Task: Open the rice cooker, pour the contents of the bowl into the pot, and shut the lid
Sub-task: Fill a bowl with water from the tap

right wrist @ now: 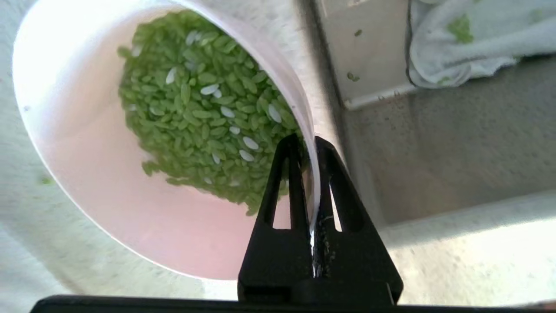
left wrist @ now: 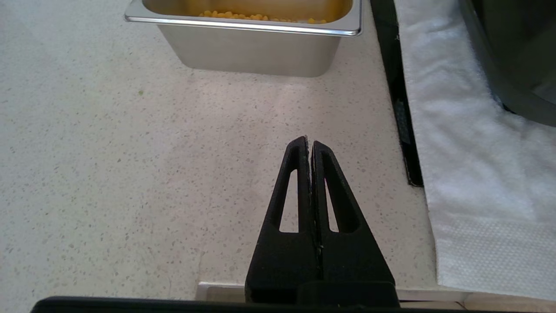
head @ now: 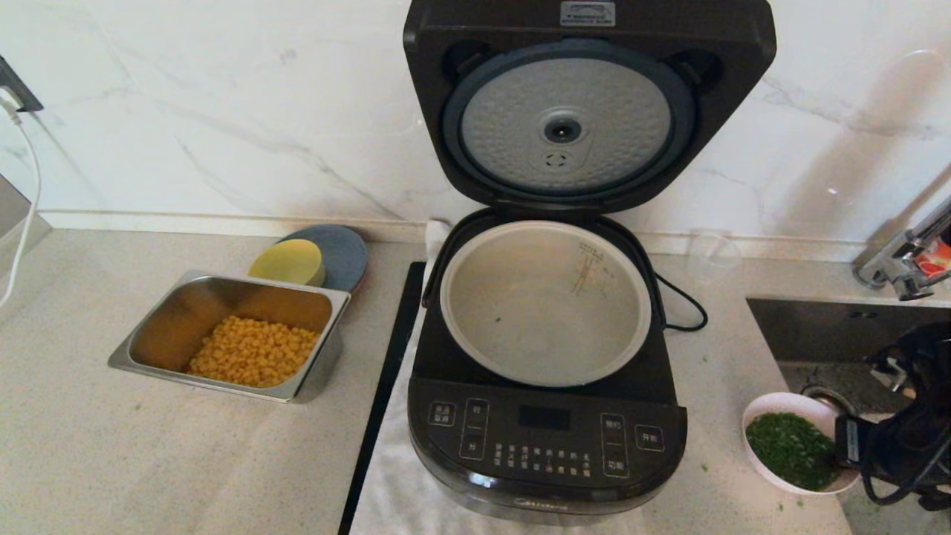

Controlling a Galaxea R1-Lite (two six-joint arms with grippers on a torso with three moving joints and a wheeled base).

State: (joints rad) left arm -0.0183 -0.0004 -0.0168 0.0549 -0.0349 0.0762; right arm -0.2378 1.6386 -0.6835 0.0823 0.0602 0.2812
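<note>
- Pinched between the fingers of the right gripper is the rim of the bowl, which is being held near the table edge, beside the sink.
- Green contents of the bowl are being carried tilted; grains could be spilled by a thin-rim slip.
- Well apart, the rice cooker is being kept ready, lid raised, pot exposed.
- Pressed together, the left gripper is being parked over the table.

Right claw grips bowl beside open rice cooker.

Head camera looks down on the counter; wrist cameras sit close above it.
</note>
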